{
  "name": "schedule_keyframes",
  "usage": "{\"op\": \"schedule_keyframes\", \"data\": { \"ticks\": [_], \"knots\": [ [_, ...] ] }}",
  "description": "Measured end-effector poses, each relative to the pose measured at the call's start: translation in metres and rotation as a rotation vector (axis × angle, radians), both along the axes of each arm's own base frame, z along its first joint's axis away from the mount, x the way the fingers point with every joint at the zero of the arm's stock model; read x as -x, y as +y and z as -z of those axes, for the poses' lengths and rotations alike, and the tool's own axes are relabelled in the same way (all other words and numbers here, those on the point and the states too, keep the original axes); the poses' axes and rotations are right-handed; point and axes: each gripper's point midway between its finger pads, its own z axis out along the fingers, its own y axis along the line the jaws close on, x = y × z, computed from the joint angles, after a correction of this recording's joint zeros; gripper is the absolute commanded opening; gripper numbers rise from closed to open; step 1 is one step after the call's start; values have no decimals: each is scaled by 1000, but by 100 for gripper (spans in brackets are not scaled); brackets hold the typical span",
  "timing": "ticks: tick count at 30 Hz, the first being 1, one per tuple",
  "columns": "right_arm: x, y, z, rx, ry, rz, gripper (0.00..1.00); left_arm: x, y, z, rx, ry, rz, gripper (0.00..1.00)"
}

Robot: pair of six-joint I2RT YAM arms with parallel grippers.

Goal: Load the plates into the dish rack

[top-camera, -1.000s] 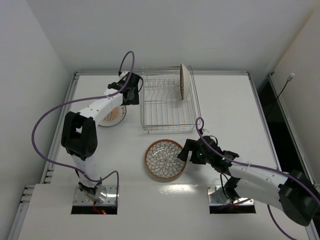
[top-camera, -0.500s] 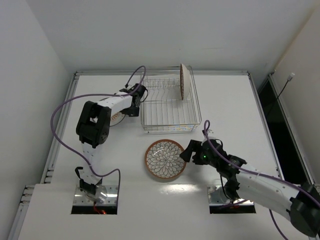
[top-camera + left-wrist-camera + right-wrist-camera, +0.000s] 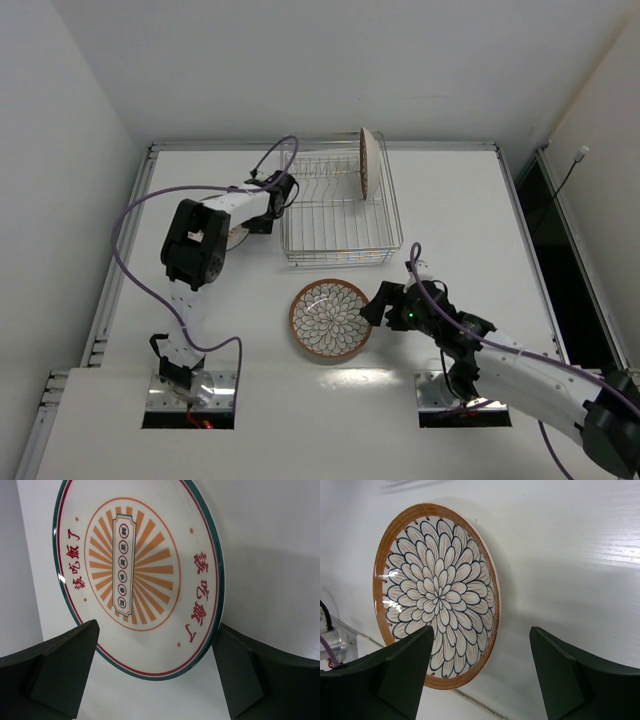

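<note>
A brown-rimmed petal plate (image 3: pixel 330 320) lies flat on the table in front of the dish rack (image 3: pixel 338 212). My right gripper (image 3: pixel 378 303) sits at that plate's right edge, open; in the right wrist view the plate (image 3: pixel 437 595) lies ahead-left of the open gripper (image 3: pixel 482 628), nothing held. A second brown-rimmed plate (image 3: pixel 365 163) stands upright at the rack's back right. The striped plate (image 3: pixel 135 565) lies flat left of the rack, mostly hidden under the left arm from above. My left gripper (image 3: pixel 156 625) hangs open over its near rim.
White walls close the table at the back and both sides. The rack's wire rim (image 3: pixel 285 225) stands right next to the left wrist. Purple cables (image 3: pixel 130 215) loop off both arms.
The left arm has folded its elbow inward and its wrist has moved down toward the table, by the rack's left side, over the striped plate. The right gripper has shifted slightly by the petal plate.
</note>
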Motion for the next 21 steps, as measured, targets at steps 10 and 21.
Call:
{"op": "schedule_keyframes", "data": {
  "ticks": [10,21],
  "knots": [
    [1,-1,-5,-11,-14,-2,75,-3,2,17,-45,48,15,30],
    [1,-1,-4,-10,-14,-1,75,-5,5,19,-80,65,22,28]
  ]
}}
